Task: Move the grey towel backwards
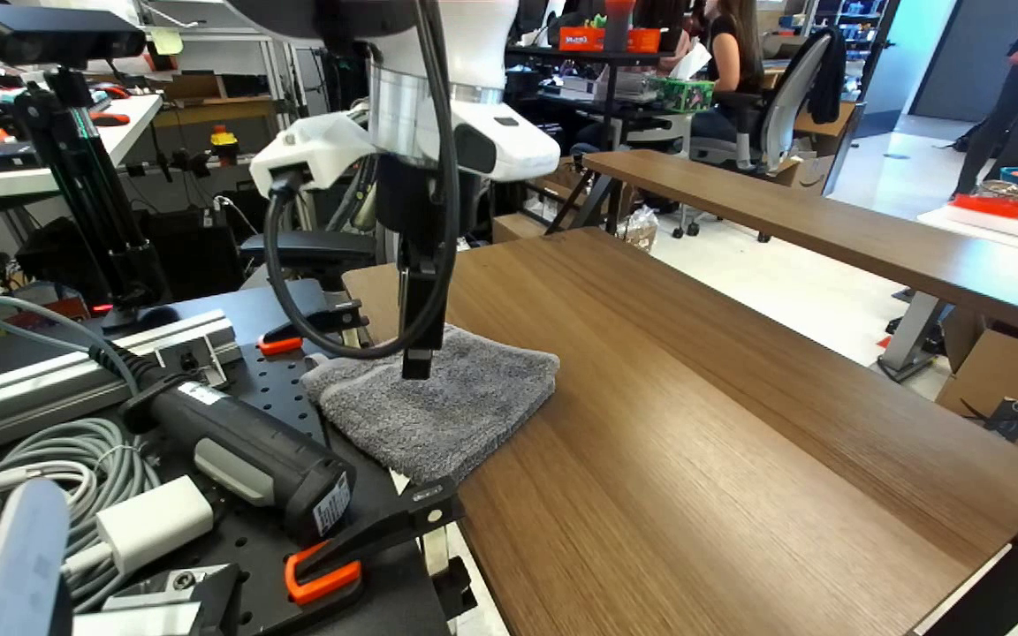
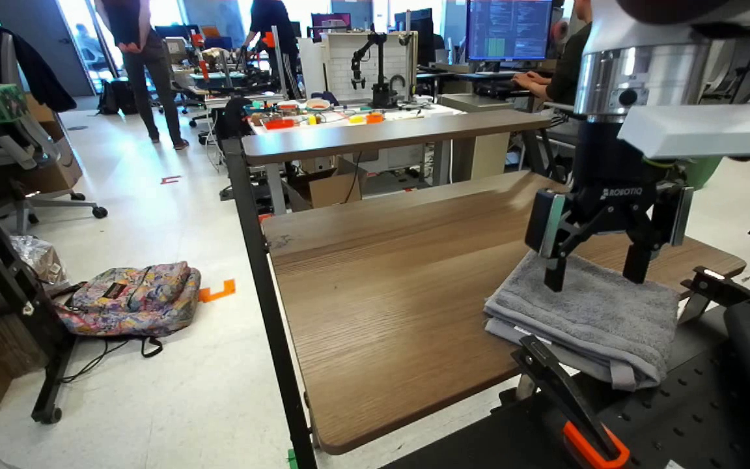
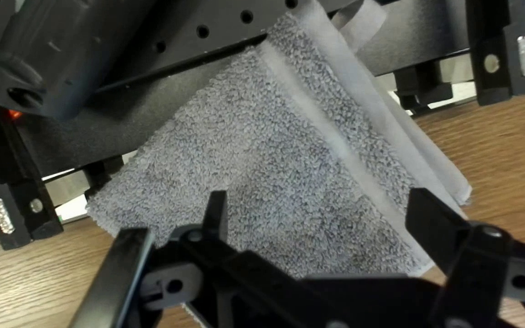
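Note:
A folded grey towel point(image 1: 482, 406) lies flat across the near edge of the wooden table and the black pegboard beside it. In an exterior view the towel point(image 2: 599, 326) shows its stacked folded edges and a small tag. My gripper point(image 2: 595, 275) is open, pointing down over the towel, with its two fingers wide apart and nothing between them. It also shows in an exterior view point(image 1: 416, 364), where one finger hides the other. In the wrist view the towel point(image 3: 262, 150) lies under the open gripper point(image 3: 319, 202). I cannot tell whether the fingertips touch the cloth.
The wooden table point(image 1: 695, 442) extends away from the towel. Black clamps with orange handles point(image 1: 394, 530) point(image 2: 570, 404) grip the edge near the towel. A black handheld scanner point(image 1: 244, 450) and coiled cable point(image 1: 102, 459) lie on the pegboard point(image 1: 376, 583). A raised wooden shelf point(image 1: 809, 225) runs along the far side.

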